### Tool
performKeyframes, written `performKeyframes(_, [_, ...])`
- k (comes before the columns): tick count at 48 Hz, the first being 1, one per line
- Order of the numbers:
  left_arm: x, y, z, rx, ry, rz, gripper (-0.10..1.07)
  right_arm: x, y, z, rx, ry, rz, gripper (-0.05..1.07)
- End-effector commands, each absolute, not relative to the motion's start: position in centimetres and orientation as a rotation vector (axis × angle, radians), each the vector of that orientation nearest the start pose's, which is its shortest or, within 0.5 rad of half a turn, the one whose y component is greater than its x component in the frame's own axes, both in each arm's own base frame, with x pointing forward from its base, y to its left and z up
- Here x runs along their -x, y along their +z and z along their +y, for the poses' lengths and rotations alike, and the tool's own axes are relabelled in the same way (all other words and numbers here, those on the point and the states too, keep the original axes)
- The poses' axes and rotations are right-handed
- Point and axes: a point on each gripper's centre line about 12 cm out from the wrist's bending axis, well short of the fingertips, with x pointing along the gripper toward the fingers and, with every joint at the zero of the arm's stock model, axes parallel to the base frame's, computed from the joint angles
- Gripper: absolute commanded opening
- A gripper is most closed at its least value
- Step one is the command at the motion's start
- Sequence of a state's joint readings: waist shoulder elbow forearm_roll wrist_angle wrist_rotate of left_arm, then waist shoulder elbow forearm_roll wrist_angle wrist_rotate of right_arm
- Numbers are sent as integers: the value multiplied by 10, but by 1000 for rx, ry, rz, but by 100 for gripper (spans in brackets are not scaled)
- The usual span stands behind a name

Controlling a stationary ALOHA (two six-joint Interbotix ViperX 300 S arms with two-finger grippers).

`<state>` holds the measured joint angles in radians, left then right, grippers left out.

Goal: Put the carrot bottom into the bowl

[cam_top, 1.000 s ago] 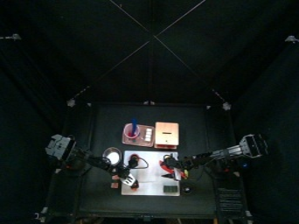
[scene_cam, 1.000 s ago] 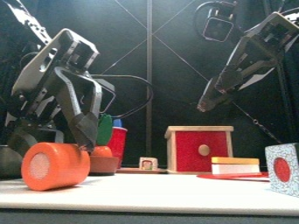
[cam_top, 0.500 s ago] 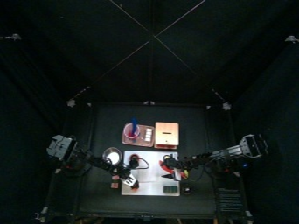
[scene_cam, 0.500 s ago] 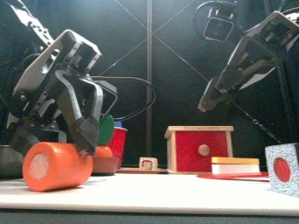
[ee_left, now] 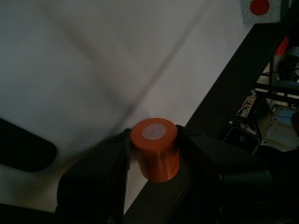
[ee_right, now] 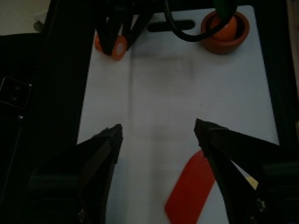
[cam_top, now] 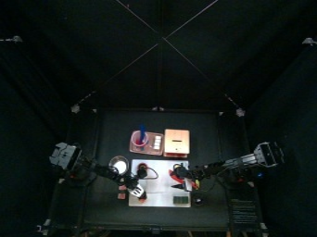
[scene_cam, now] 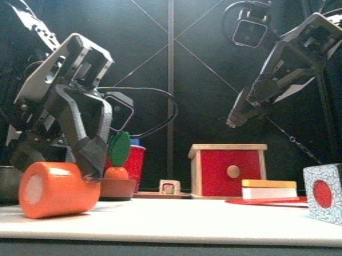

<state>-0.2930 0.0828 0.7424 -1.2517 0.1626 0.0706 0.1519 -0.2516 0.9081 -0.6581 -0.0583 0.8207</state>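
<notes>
The carrot bottom (ee_left: 155, 156) is sitting at the near left corner of the white board (ee_left: 93, 61), right by the board's edge, with its pale cut face turning toward the wrist camera. The left gripper (ee_left: 156, 138) is straddling it, one black jaw against each flank, and appears to be clamping it, though how firmly I cannot tell. The bowl (cam_top: 119, 167), as I am reading the pale round thing in the top view, is waiting just behind that corner, near the chunk. The right gripper (ee_right: 158, 144) is hanging raised over the other end of the board, jaws spread and carrying nothing, with a longer red piece (ee_right: 193, 197) lying on the board beneath it. My worry is that the chunk, being stubby and round-sided, is offering the jaws little to bite on: an uneven squeeze could be squirting it sideways, and so near the edge it could be rolling off the board or off the table's front. A loose hold could also be dropping it short of the bowl. The board is lying on the black table (cam_top: 210, 125), with a red box (scene_cam: 227, 170) standing farther back and black curtains (cam_top: 50, 56) closing in all round.
</notes>
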Motion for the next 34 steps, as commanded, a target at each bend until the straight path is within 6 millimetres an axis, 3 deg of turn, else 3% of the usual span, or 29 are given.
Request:
performKeyframes(1, [-343, 143, -116, 1012, 93, 934, 71, -314, 189, 53, -132, 133, 600, 96])
performKeyframes(8, [-331, 169, -100, 1001, 55, 877, 71, -315, 189, 53, -141, 132, 599, 96])
performKeyframes(15, [-302, 184, -75, 949, 48, 815, 71, -314, 189, 53, -142, 131, 601, 96])
performKeyframes(25, [-253, 189, -33, 936, 116, 711, 70, -315, 190, 53, -152, 128, 598, 96])
performKeyframes(34, [-219, 180, 6, 931, 239, 618, 70, -316, 191, 53, -168, 121, 597, 96])
